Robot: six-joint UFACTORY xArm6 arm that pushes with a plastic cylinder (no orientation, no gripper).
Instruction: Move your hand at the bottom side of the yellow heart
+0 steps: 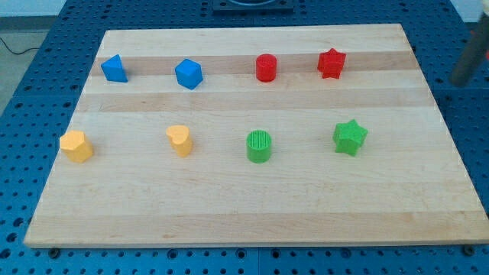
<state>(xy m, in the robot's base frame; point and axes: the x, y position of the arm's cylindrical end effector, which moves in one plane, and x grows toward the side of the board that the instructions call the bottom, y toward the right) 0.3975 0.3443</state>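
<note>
The yellow heart stands on the wooden board, left of the middle, in the lower row of blocks. A blurred grey rod shows at the view's right edge, beyond the board. Its lower end, my tip, is far to the right of the heart and higher in the view, touching no block.
The lower row also holds a yellow angular block, a green cylinder and a green star. The upper row holds a blue block, a blue angular block, a red cylinder and a red star.
</note>
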